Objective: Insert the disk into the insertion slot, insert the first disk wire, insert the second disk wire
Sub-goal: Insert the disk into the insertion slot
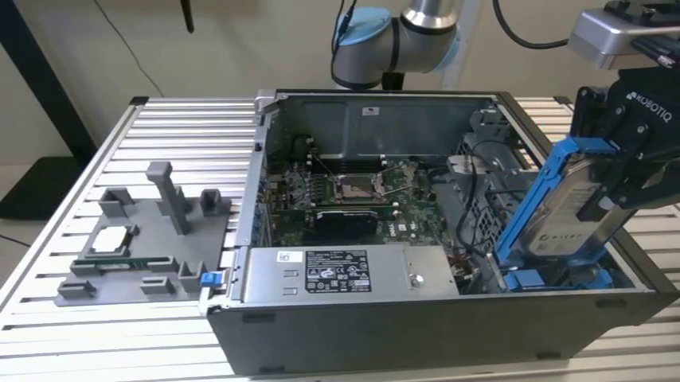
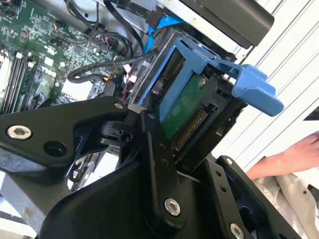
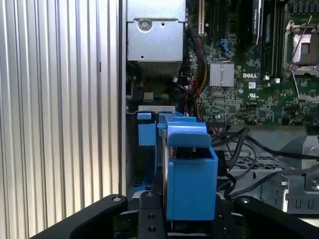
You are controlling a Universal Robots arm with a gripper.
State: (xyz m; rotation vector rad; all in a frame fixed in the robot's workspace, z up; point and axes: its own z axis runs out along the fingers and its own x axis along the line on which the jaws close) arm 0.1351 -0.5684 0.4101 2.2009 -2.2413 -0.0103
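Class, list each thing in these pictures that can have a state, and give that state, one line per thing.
gripper: shut on the disk.
disk: steeply tilted, lower end at the insertion slot, not seated flat.
insertion slot: not yet filled.
computer case: open, side panel off.

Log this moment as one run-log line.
gripper: jaws shut on the disk | disk: tilted steeply, lower end near the insertion slot, not seated | disk connector: bare, no wire in
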